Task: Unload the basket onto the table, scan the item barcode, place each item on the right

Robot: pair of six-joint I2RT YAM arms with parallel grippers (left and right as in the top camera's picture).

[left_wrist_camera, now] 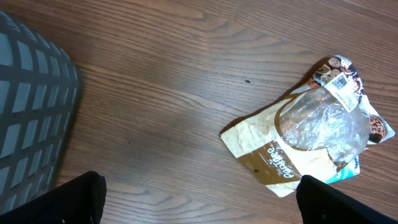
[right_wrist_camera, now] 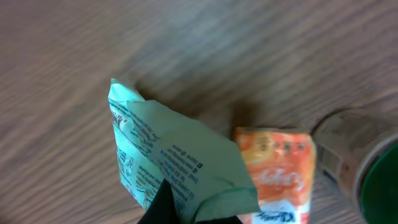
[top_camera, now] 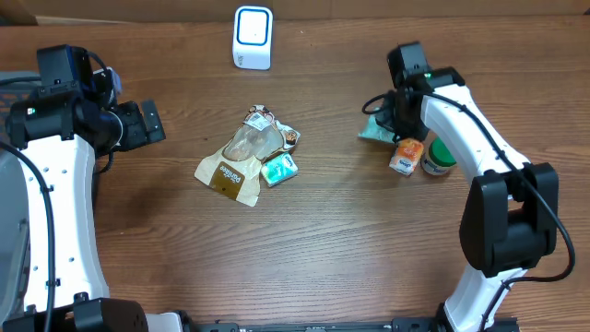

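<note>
Now right gripper (top_camera: 385, 118) clamps green packet (right_wrist_camera: 180, 155) just beside orange carton (right_wrist_camera: 277, 168); left gripper (left_wrist_camera: 199, 202) gapes wide, holding nothing.

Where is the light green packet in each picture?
Overhead: the light green packet is right of the middle, under the right arm's wrist.
Left wrist: not in it.
Right wrist: it fills the lower middle, with the right fingers shut on its bottom edge.
Shared landmark: the orange carton sits just beside the packet in both the overhead and right wrist views.
</note>
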